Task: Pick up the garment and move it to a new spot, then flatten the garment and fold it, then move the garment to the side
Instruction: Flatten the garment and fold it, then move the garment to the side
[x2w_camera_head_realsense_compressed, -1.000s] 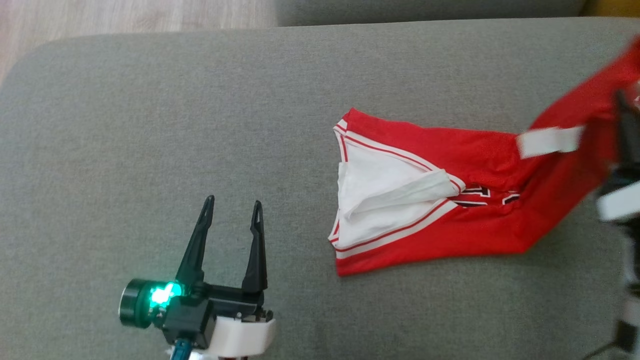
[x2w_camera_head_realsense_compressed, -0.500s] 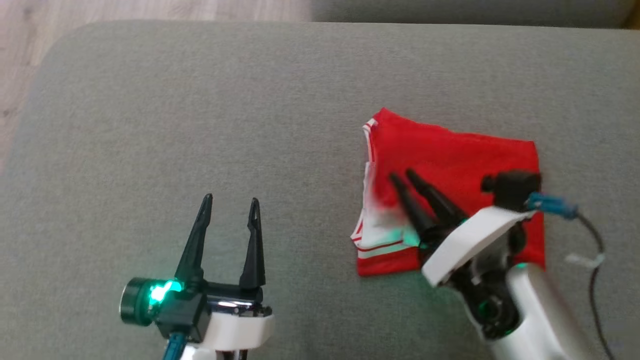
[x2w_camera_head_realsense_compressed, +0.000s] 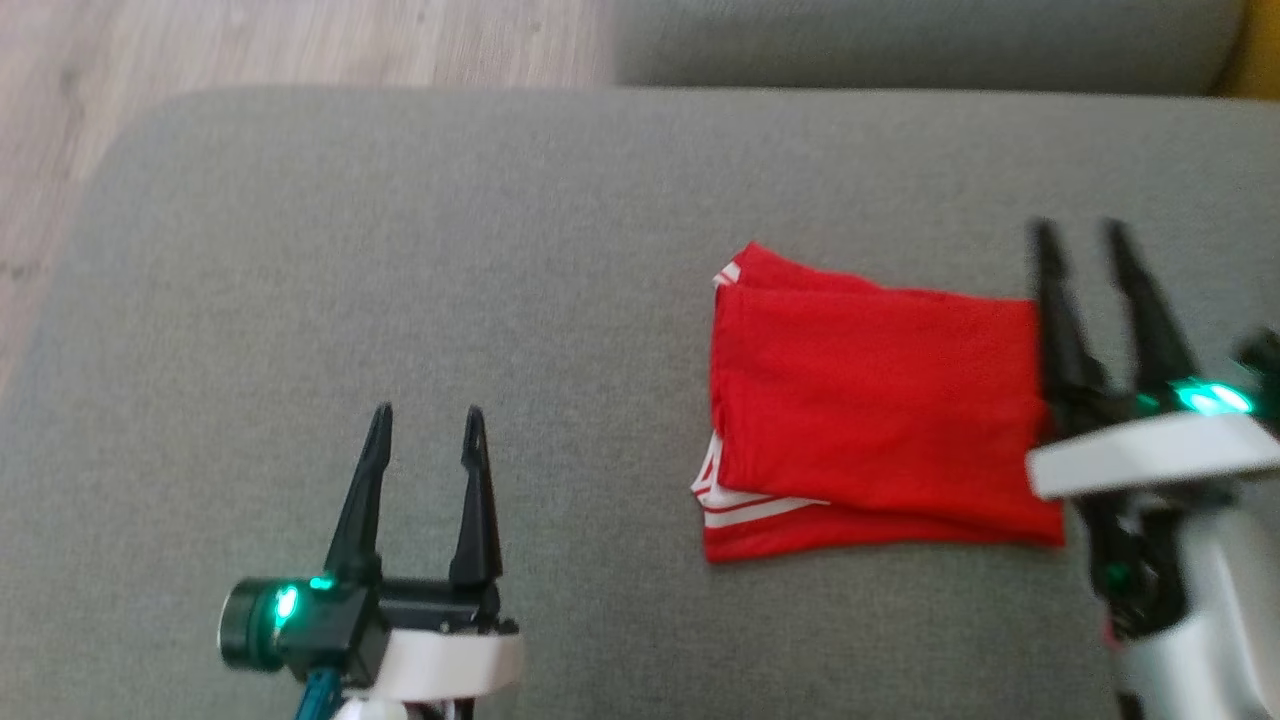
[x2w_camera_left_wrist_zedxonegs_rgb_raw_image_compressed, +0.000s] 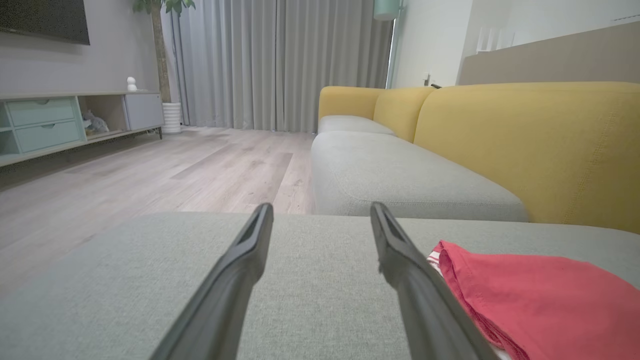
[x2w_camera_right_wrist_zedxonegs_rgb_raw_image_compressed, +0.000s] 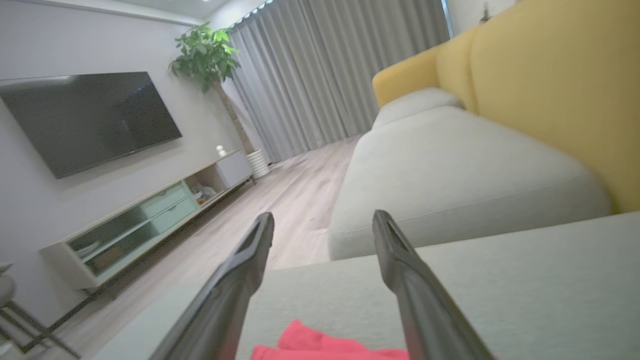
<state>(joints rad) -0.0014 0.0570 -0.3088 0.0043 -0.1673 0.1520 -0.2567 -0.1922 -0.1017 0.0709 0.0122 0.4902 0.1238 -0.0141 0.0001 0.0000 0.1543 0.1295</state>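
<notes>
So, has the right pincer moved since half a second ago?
Yes. The right pincer has pulled back rightward off the red garment, and now stands open at its right edge.

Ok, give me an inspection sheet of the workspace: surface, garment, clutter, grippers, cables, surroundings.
Surface: grey cushion, smooth.
Job's things: garment, red, folded flat, white trim at its left edge.
Clutter: nothing seen.
Grippers: left gripper open, apart from garment; right gripper open, at garment's right edge, holding nothing.
Cables: blue cable at left wrist.
Surroundings: wood floor, yellow sofa, curtains, TV.
</notes>
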